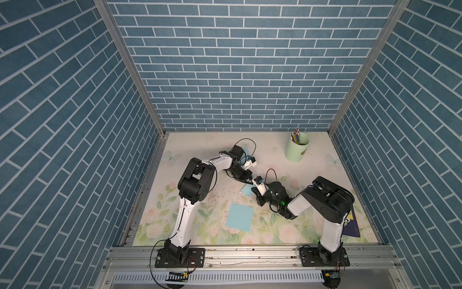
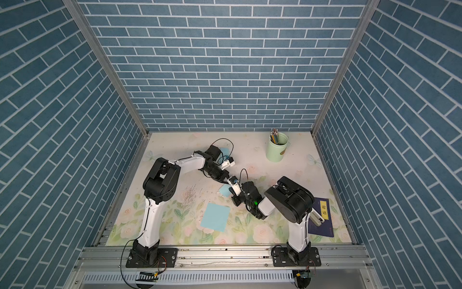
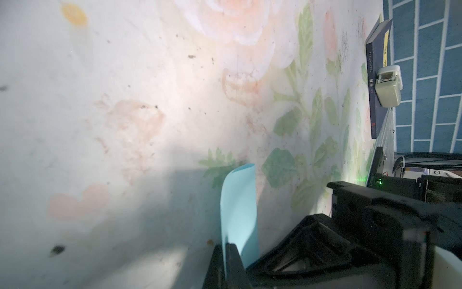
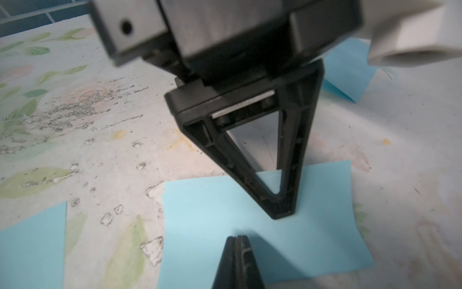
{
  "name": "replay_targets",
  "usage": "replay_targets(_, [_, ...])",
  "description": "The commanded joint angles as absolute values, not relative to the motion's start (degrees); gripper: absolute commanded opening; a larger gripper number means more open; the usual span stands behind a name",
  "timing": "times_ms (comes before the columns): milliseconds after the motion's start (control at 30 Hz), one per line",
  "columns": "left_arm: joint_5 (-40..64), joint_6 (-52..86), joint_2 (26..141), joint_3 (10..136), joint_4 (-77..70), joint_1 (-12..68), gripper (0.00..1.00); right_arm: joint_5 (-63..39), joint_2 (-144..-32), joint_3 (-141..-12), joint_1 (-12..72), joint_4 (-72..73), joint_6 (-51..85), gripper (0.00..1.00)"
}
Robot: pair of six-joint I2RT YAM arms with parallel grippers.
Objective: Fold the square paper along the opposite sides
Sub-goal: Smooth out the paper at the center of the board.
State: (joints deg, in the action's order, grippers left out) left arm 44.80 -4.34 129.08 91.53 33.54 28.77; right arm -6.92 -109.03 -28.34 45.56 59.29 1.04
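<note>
The right pincer (image 4: 236,240) sits closest in its wrist view. Its two black fingers are pressed together with nothing between them, and the tip is over the light blue square paper sheet (image 4: 212,220); whether it touches cannot be told. Just beyond it, the left pincer (image 4: 282,214) stands tip-down on the same sheet, clamped on an edge that curls up from the worn, floral-printed table cover (image 4: 125,150).

A second light blue sheet (image 1: 240,216) lies flat and apart, between the pincers and the arm bases. A third blue sheet (image 4: 347,72) lies behind the left pincer, partly hidden by that arm's wrist. Well beyond the right pincer stands a pale green cup of coloured pencils (image 1: 297,147). To the right of that pincer, past its arm, lies a dark blue book (image 2: 321,217) with a small beige device (image 3: 388,87) on it, half covered by the arm.
</note>
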Motion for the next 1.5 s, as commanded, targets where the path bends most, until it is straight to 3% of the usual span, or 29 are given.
replay_targets(0, [37.79,-4.48,131.20,90.22,32.00,27.77,0.00,-7.41,-112.53,-24.97,47.73,52.21,0.57,0.00])
replay_targets(767, [36.55,-4.14,131.13,90.09,31.89,27.18,0.00,-7.11,-114.21,-21.18,53.88,51.80,4.86,0.00])
replay_targets(933, [36.90,-1.57,129.87,88.88,30.18,27.07,0.00,-3.20,-102.42,-20.91,52.54,51.48,1.83,0.00])
replay_targets(1067, [33.46,5.74,127.27,83.91,25.10,27.07,0.00,0.03,-95.24,-22.13,45.90,54.42,2.91,0.00])
replay_targets(1267, [31.41,14.37,122.88,74.66,16.90,27.20,0.00,2.03,-102.41,-28.31,42.50,56.56,3.46,0.00])
replay_targets(1467, [30.82,13.68,122.34,73.21,17.01,27.25,0.00,0.02,-111.43,-37.60,42.41,53.53,3.42,0.00])
